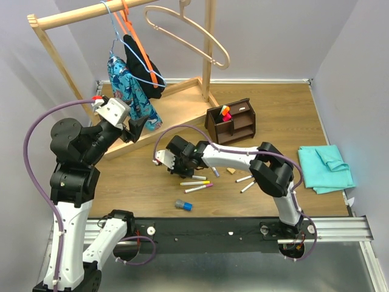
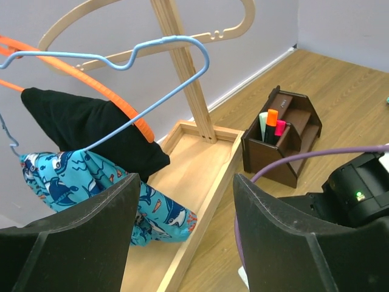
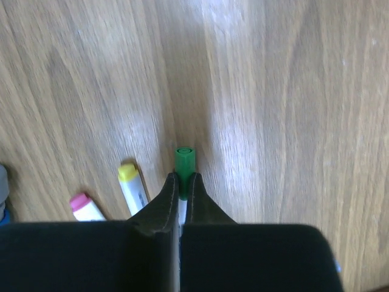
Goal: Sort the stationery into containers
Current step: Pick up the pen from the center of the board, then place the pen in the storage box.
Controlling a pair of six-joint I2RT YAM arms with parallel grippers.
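Right gripper [image 3: 180, 190] is pressed onto the green-capped marker [image 3: 184, 159], pinching its green cap, low on the table [image 3: 273, 91], near-left of the desk organiser [image 1: 238, 125]; best bet is to lift straight, clear the yellow-capped marker [image 3: 130, 181] just on the near side, keep it level, then carry it far-right to an open compartment; left gripper [image 2: 185, 201] hangs spread, empty

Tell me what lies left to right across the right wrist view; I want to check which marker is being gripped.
grey object cut off at the frame edge → pink-capped marker → yellow-capped marker → green-capped marker, pinched in the right gripper
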